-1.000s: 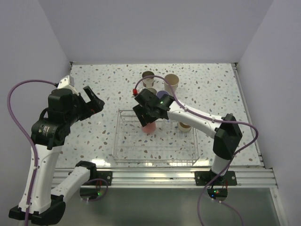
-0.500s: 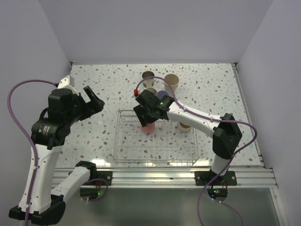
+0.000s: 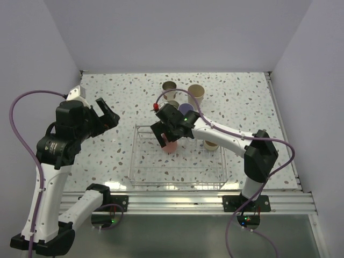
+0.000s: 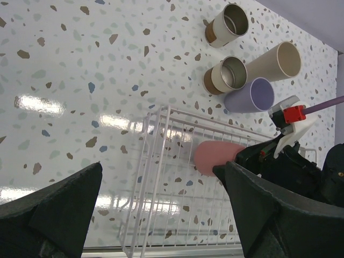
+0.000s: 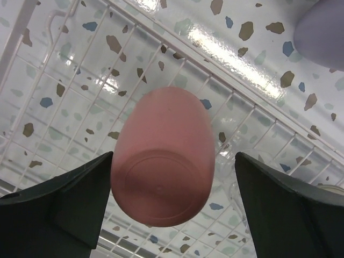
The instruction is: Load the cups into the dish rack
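Observation:
The red-pink cup stands upside down inside the dish rack, near its far side. My right gripper hangs just above it, open, with a finger on either side and a gap beside the cup. My left gripper is open and holds nothing, raised over the table left of the rack. Behind the rack stand two steel cups, a beige cup and a lavender cup. The pink cup also shows in the left wrist view.
Another steel cup sits inside the rack near its right side, under the right forearm. The speckled table ends at white walls on the far, left and right sides. A metal rail runs along the near edge.
My right gripper's jaws have spread apart off the pink cup, which stays standing in the rack. The left arm has not moved.

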